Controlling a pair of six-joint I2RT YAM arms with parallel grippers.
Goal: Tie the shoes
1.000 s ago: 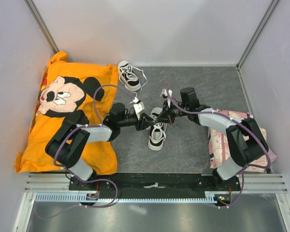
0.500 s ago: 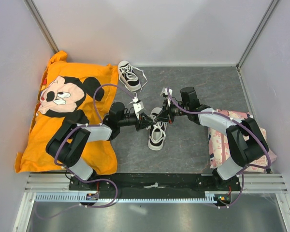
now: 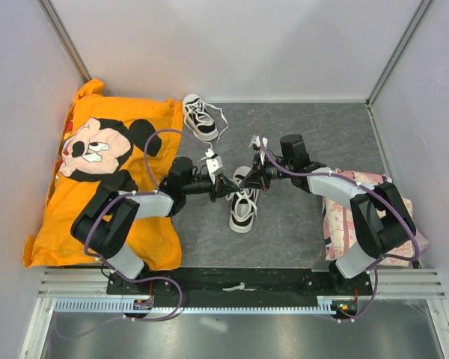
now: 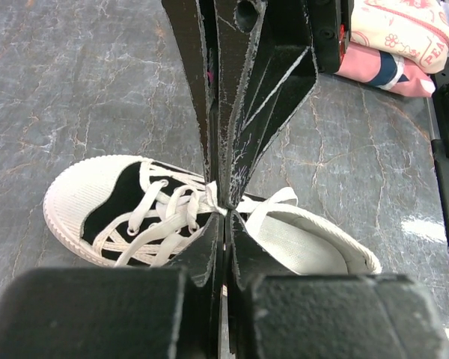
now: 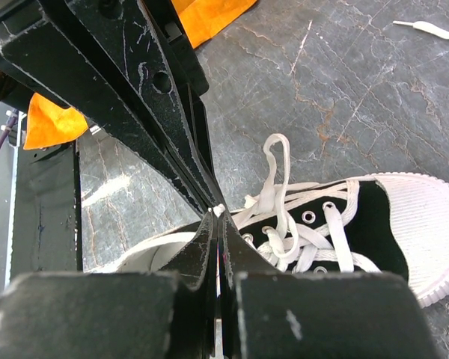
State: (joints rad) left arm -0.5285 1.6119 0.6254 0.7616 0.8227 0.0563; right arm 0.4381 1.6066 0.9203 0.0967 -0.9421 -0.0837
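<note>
Near sneaker (image 3: 243,203): black canvas, white ribbed toe cap and white sole, upright on its sole directly beneath both sets of fingertips. In the left wrist view, its toe cap lies to the left of the tips and the open heel to the right.

White lace (image 5: 273,168): threaded through the eyelets. One loop stands up just past the right fingertips, and strands rise from the tongue to the point where the tips meet.

Left gripper (image 4: 224,217): fingers clenched, pinching the white lace above the shoe's tongue.

Right gripper (image 5: 218,221): fingers clenched on the same lace, tip to tip with the left gripper.

Far sneaker (image 3: 200,117): matching pair, well apart from both grippers, beyond the left one. Its laces trail loose.

Orange Mickey Mouse shirt (image 3: 97,149): spread behind the left fingers, under that arm.

Pink printed cloth (image 4: 404,37): folded, behind the right fingers.

Grey marbled tabletop (image 3: 299,134): carries all of the above.
</note>
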